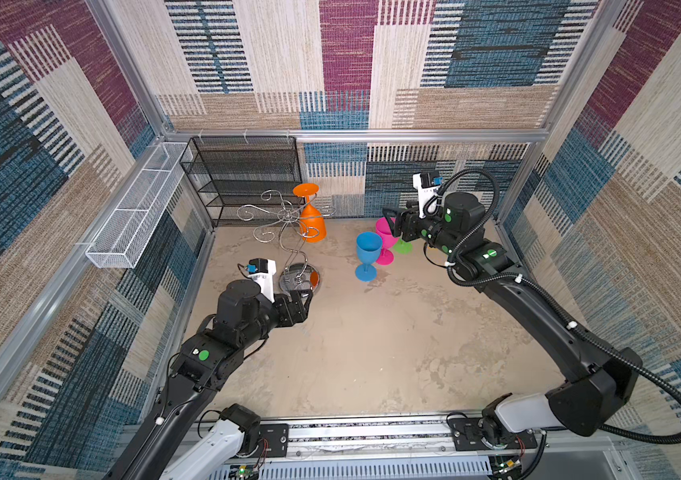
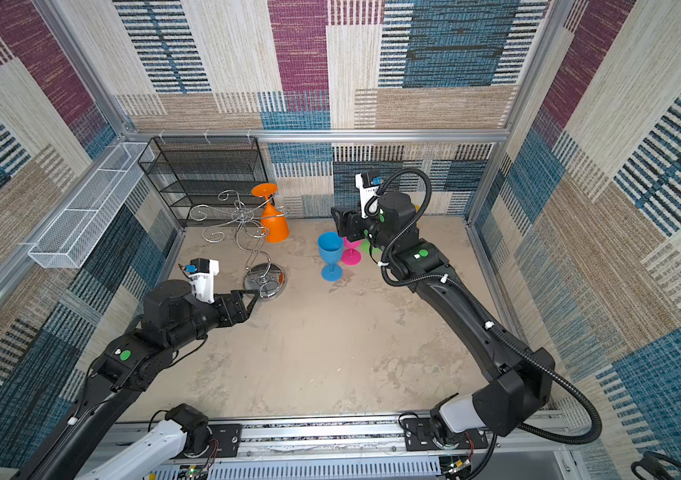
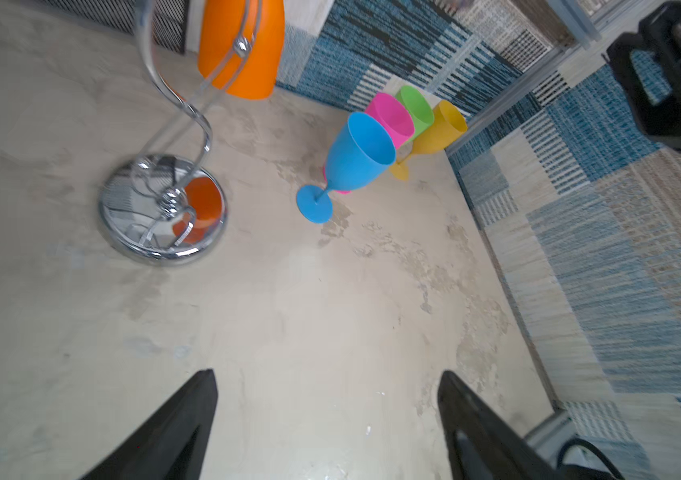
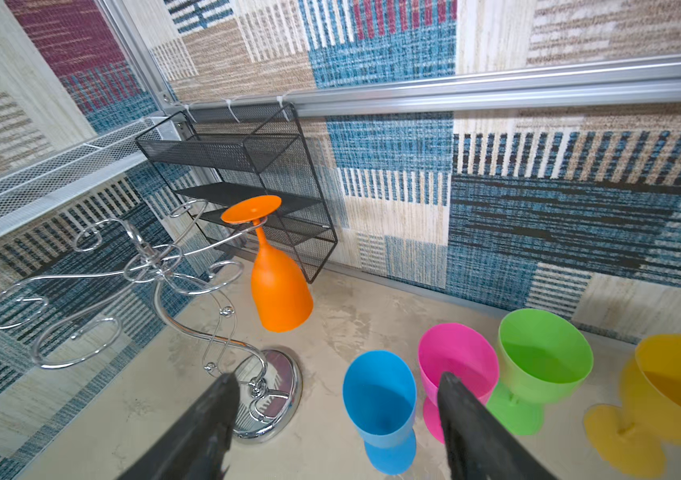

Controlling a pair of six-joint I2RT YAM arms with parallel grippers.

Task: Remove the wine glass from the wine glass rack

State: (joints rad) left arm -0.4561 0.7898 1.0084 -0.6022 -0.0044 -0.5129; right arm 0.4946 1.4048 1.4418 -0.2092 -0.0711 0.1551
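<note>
Beige mottled tabletop (image 1: 351,353), carpet-pattern walls on three sides, tight at the back. Key relation: the orange wine glass (image 1: 313,224) hangs upside down on the wine glass rack (image 1: 294,277). Its foot sits up on a wire arm on the rack's far-right side in both top views, and its bowl mouth points down, clear of the table. Its long axis is near vertical, slightly tilted. Your right gripper (image 4: 337,377) sits to the right of the glass at roughly bowl height, with open air between them, jaws wide and empty. Your left gripper (image 3: 326,378) is well up in the air, in front of the rack, also wide and empty, with the glass above and beyond it. My read: the right arm is better placed, so come in sideways from the right with the jaws spanning the bowl or stem across that vertical axis. The glass then likely has to slide outward along the wire arm, away from the hub; I can't tell exactly where the arm opens. The left could steady the base, since the rack looks top-heavy on a small foot. For clutter, the blue glass (image 1: 368,249), pink glass (image 1: 384,232), green glass (image 1: 403,247) and yellow glass (image 3: 442,129) stand upright in a row below and beside the right gripper. The black mesh shelf (image 1: 243,178) stands just behind the orange glass, so there's little room back there. The white mesh basket (image 1: 139,208) on the left wall is well apart.
</note>
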